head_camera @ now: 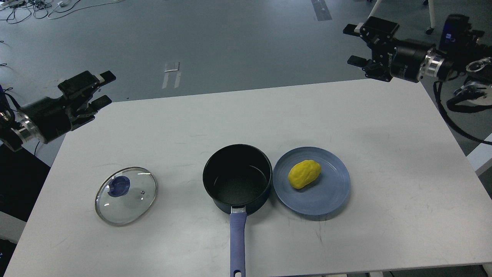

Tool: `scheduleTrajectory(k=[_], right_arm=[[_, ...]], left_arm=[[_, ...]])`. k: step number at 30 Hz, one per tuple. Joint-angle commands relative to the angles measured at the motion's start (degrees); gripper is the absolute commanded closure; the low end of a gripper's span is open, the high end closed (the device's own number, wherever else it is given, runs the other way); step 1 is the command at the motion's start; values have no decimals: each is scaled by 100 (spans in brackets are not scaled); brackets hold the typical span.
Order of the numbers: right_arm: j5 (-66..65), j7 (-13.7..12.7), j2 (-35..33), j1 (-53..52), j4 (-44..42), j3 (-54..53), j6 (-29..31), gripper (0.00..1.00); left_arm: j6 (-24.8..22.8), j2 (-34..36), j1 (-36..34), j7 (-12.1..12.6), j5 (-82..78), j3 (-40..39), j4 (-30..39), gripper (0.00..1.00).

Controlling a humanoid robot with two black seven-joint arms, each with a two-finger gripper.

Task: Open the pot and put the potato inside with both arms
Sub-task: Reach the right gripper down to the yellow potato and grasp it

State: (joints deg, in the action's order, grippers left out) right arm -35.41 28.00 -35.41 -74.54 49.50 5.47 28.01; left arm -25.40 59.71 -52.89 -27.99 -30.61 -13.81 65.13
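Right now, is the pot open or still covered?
Open. The pot shows its bare black inside with nothing in it, and the glass lid lies flat on the table to its left, apart from it.

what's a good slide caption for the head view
Open pot at table centre, glass lid lying to its left, potato on blue plate to its right, both pincers raised and open.

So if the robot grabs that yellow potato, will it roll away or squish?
The potato looks lumpy and oval, so it would probably wobble more than roll far. It lies on the blue plate, whose raised rim should likely catch it. Its bumpy surface may give some grip. Whether it is soft or hard can't be told from here.
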Motion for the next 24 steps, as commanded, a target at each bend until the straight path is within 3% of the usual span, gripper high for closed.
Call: scheduleTrajectory(k=[1,7,15,24], right_arm=[[-1489,0,183,-849,620,760,-1,0],[-3531,0,955,-1615,1131,1657,-1,0],[-5481,0,1879,-1704,1228,2466,-1,0],[-6056,0,2451,-1678,1176,3091,-120,0]], left_arm=[[-97,-12,-11,-1,266,2,0,2],[-97,-21,-11,-1,293,2,9,2],[-106,-12,-11,-1,302,-7,35,2],[-114,-56,-11,-1,310,-113,35,2]])
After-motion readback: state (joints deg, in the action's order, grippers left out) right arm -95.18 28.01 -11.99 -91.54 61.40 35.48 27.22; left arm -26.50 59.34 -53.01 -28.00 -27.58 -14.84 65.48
